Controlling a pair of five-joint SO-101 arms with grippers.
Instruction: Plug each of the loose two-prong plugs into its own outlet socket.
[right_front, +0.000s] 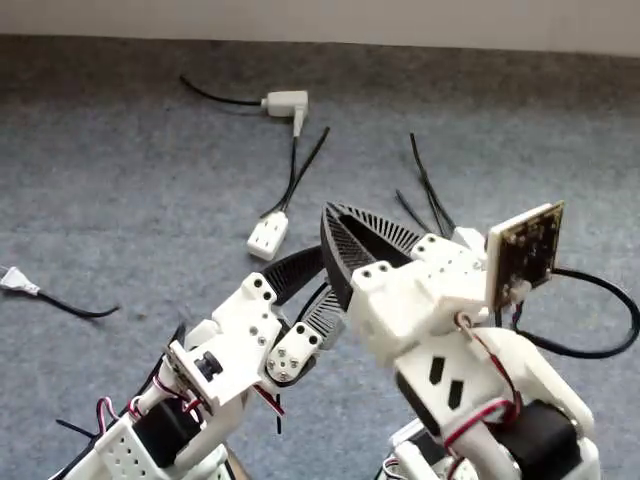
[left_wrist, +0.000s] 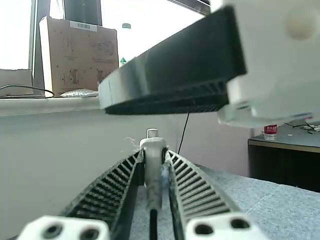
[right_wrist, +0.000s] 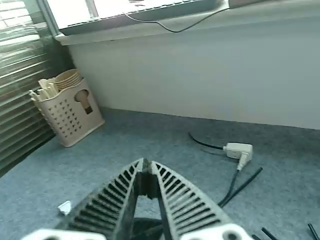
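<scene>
My left gripper (left_wrist: 152, 150) is shut on a white two-prong plug (left_wrist: 152, 165), whose black cord runs back between the fingers. In the high view this gripper (right_front: 320, 282) is held high at centre, its tip hidden under the right gripper (right_front: 328, 214), which crosses above it with its fingertips together. The right gripper (right_wrist: 146, 164) holds nothing that I can see. A white outlet socket (right_front: 283, 101) lies at the far centre with a plug (right_front: 298, 122) in it. A second white socket block (right_front: 268, 236) sits just beyond the grippers. A loose plug (right_front: 15, 281) lies at the far left edge.
Black cords (right_front: 428, 185) trail over the grey carpet right of the grippers. A thick black cable (right_front: 600, 345) loops beside the right arm. A beige basket (right_wrist: 67, 107) stands by the wall, and a cardboard box (left_wrist: 77, 52) rests on the window sill.
</scene>
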